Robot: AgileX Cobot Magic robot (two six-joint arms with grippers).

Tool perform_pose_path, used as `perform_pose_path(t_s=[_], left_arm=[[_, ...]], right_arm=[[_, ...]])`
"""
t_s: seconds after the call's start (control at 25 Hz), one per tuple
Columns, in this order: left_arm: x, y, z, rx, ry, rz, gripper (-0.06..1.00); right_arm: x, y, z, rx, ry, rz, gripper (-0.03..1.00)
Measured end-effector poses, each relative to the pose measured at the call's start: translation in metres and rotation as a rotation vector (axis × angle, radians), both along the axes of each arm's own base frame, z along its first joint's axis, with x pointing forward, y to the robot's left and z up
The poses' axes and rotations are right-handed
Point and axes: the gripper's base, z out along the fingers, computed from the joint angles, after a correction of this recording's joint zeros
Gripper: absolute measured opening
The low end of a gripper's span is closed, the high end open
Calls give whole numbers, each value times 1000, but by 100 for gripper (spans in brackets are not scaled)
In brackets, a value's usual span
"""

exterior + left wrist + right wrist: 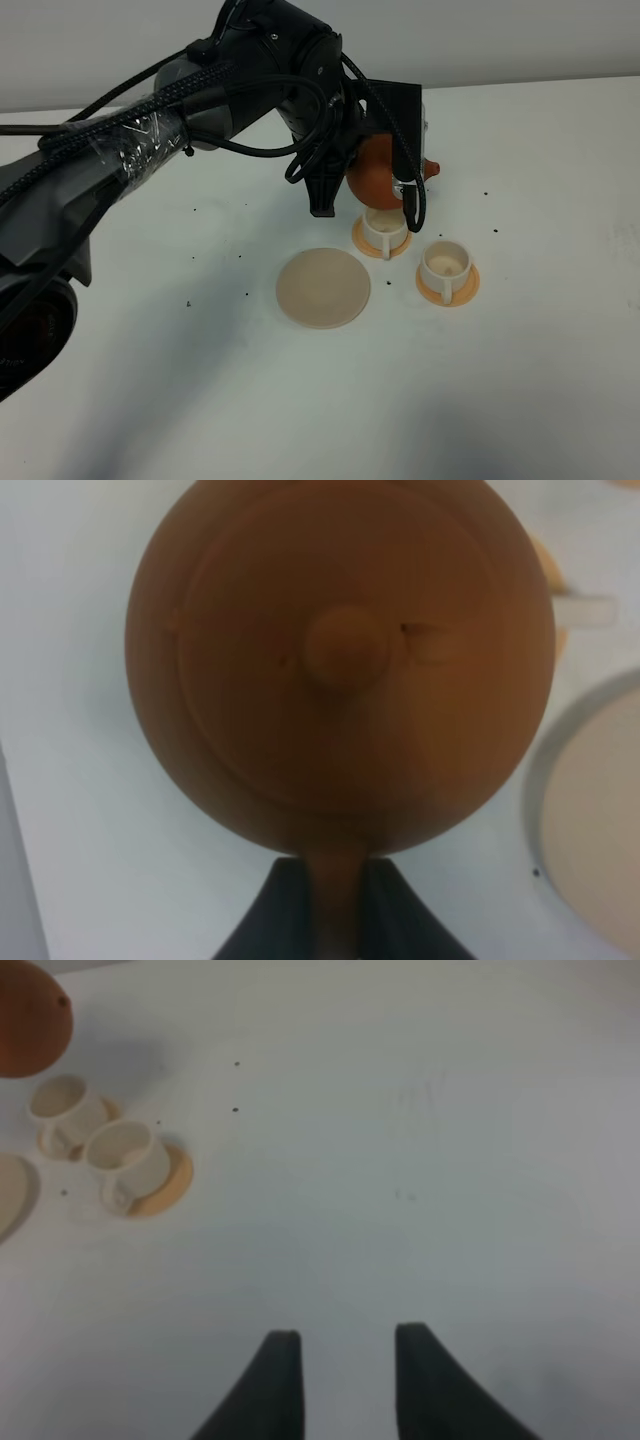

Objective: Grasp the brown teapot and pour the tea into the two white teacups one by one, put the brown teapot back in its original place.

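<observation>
Bright even light, soft shadows on table (pixel 560 380), wrist views blurred, teapot (pixel 340 660) close-up unfocused

teacups (pixel 445 262) and coaster (pixel 322 287) clustered centrally, right side open

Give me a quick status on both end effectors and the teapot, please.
Left end effector shut on brown teapot handle. Right end effector open, empty. Teapot off its coaster, by far teacup. Nothing in the way.

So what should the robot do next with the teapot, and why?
Probably tip the brown teapot so its spout dips over the white teacup closest to it. The left claw grips its handle, the pot hangs off the beige coaster, and neither that cup nor the other teacup shows dark tea.
</observation>
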Motion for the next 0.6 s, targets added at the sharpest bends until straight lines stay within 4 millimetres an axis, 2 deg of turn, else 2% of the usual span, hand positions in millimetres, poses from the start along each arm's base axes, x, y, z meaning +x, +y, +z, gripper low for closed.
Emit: perform_pose_path(t_s=[0.24, 0.6], left_arm=[[-2, -12, -7, 5, -23, -64, 13], [-1, -15, -12, 49, -51, -174, 13]], right_arm=[[0, 0, 0, 0, 0, 0, 24], [0, 0, 0, 0, 0, 0, 24]])
